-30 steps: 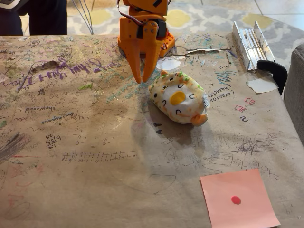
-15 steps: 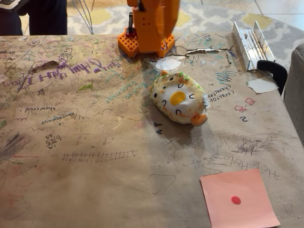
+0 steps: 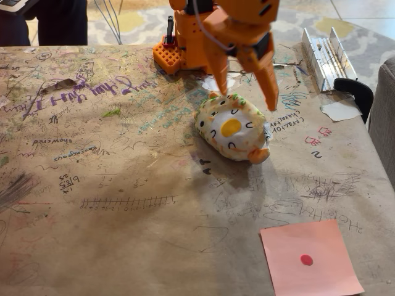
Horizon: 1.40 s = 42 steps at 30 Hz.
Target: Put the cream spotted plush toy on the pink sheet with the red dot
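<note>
From the fixed view I see the cream spotted plush toy (image 3: 233, 127) lying on its side on the brown, scribbled-over paper table cover (image 3: 123, 203), a little right of centre and towards the far half of the table. Its long axis runs diagonally, from upper left to lower right in the picture. The white face with the yellow patch is turned up and towards the camera, the small orange feet point down-right, and the green and orange spots sit along its far edge.

My orange gripper (image 3: 245, 91) hangs just above the toy's far side with its two fingers spread apart, one near the toy's upper left end and the other near its upper right edge. I can't tell from this angle whether either fingertip touches the plush; nothing is pinched between them.

The pink sheet with the red dot (image 3: 310, 259) lies flat at the near right corner of the picture, well apart from the toy and with nothing on it. The stretch of paper between toy and sheet carries only pen marks.

Near the far right edge a metal rail (image 3: 327, 52) lies, with a white paper scrap (image 3: 340, 110) just below it. The arm's orange base (image 3: 176, 55) stands at the far edge.
</note>
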### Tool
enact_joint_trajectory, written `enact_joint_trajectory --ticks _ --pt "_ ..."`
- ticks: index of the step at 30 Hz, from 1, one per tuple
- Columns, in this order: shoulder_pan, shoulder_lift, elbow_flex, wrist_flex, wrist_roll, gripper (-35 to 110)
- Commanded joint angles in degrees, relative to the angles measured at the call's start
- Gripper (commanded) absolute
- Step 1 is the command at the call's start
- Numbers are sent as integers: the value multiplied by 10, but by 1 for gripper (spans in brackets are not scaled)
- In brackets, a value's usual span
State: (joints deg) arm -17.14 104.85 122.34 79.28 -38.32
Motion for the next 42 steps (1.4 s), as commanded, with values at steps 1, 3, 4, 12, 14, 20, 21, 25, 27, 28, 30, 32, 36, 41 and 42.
enact_joint_trajectory --ticks 1,3,4,12,14,20,21,25,27,28,30,32,36,41,42 --pt "34 -25 -69 13 -47 41" --pt "35 -45 -82 31 -91 43" --pt "33 -48 -81 39 -116 44" --pt "-26 -34 -40 60 -224 51" --pt "-33 -54 -47 49 -214 49" --pt "9 -185 -127 40 -214 46" --pt "21 -207 -145 40 -219 45" --pt "60 -280 -210 58 -236 43" --pt "69 -293 -221 58 -242 43" --pt "71 -299 -224 59 -242 43" --pt "71 -310 -229 66 -243 42" --pt "73 -320 -232 69 -243 41" --pt "89 -359 -280 105 -231 21" --pt "113 -393 -340 105 -162 0" --pt "114 -393 -349 105 -137 0"
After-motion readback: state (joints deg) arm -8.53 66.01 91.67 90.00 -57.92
